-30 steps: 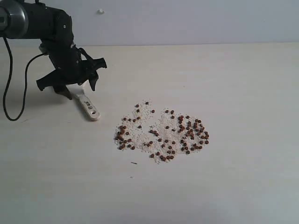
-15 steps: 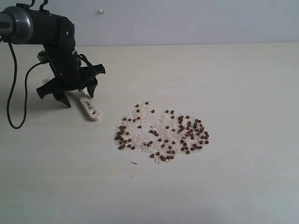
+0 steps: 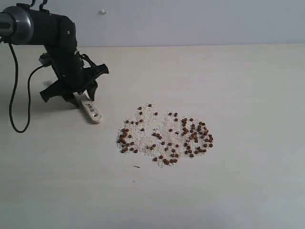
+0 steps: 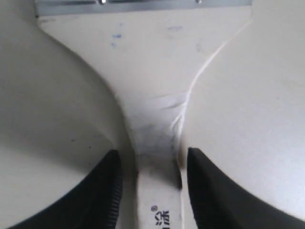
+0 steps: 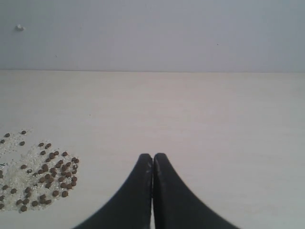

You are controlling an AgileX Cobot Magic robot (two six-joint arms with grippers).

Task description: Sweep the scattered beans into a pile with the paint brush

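The paint brush [image 3: 92, 112] lies flat on the pale table at the left; only its wooden handle end with the hole shows past the arm. My left gripper [image 3: 82, 98] is down over it. In the left wrist view the gripper [image 4: 152, 157] is open and straddles the narrow handle [image 4: 158, 191], with a thin gap on each side; the silver ferrule [image 4: 143, 5] lies beyond. The beans [image 3: 167, 136] lie scattered in a loose patch with whitish grains at mid-table, to the right of the brush. My right gripper [image 5: 153, 156] is shut and empty, with the beans [image 5: 47, 176] off to one side.
A black cable [image 3: 14, 95] loops down from the left arm onto the table at far left. The table's far edge meets a pale wall with a small white knob [image 3: 102, 11]. A small dark speck [image 3: 137, 166] lies just in front of the beans.
The left gripper has come down a little over the brush handle and its jaws have narrowed around it. Brush and beans have not moved.
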